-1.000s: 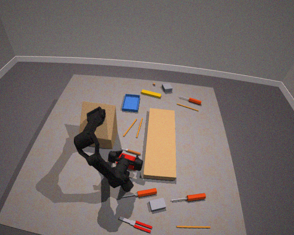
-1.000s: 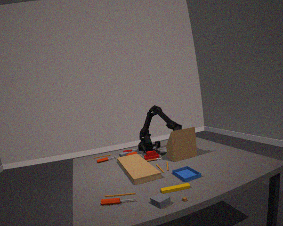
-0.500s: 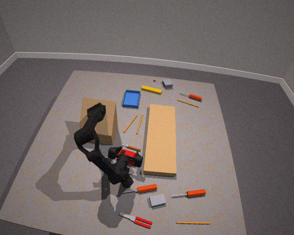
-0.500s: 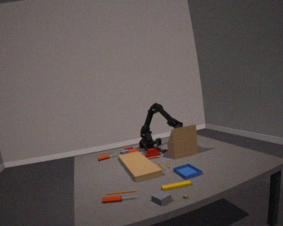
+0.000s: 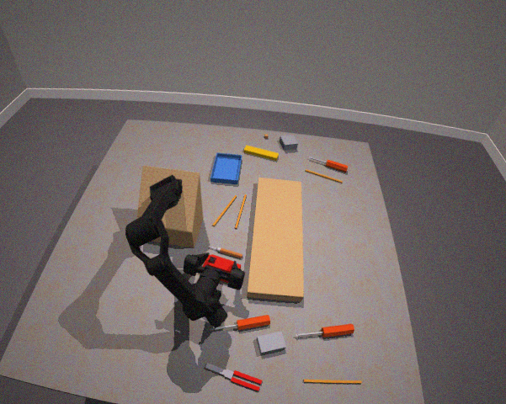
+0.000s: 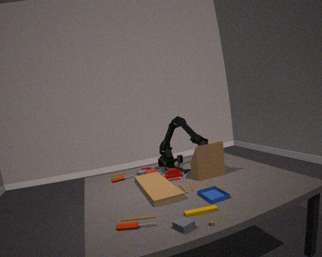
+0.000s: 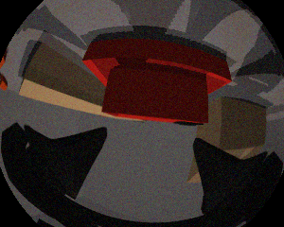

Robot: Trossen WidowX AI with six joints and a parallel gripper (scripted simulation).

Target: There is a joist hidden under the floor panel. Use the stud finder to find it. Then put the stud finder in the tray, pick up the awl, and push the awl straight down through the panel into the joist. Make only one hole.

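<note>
The red stud finder lies on the mat just left of the near end of the long tan floor panel. My gripper is open, with one finger on each side of the stud finder and low over it; nothing is gripped. A thin tool with an orange handle, likely the awl, lies just behind the stud finder. The blue tray stands empty beyond the panel's far left corner.
A brown wedge-shaped box stands close beside the arm. Orange-handled screwdrivers, red pliers, grey blocks, a yellow bar and pencils lie scattered around.
</note>
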